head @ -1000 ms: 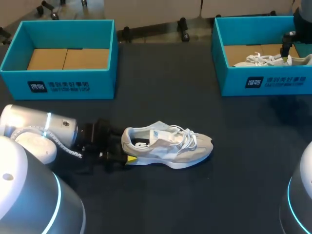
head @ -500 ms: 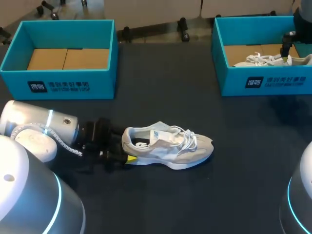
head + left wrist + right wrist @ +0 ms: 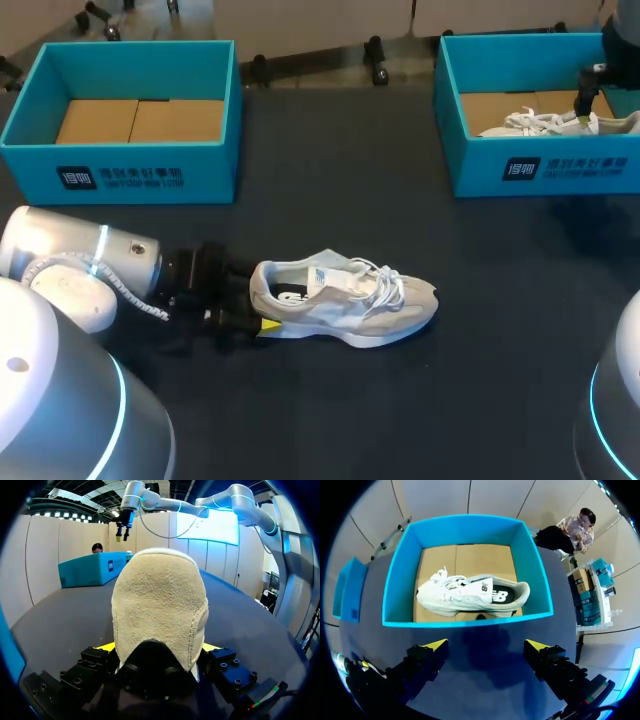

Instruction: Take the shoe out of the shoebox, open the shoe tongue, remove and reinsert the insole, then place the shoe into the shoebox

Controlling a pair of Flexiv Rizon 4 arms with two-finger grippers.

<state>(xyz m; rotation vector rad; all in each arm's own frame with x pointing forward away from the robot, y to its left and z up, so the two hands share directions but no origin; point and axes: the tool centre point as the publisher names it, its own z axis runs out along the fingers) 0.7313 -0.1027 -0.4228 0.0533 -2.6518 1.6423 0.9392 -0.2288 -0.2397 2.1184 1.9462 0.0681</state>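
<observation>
Head view has the grey shoe [image 3: 345, 300] mid-frame on the table [image 3: 330, 420], left gripper [image 3: 258, 308] clamped on its heel, right gripper [image 3: 486, 645] spread wide above the right box [image 3: 545, 165] holding a white shoe [image 3: 470, 596], small unreadable white print on it and the left box [image 3: 120, 165].

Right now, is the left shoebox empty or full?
Empty: the left shoebox shows only its bare cardboard floor; one shoe lies on the table outside it.
</observation>
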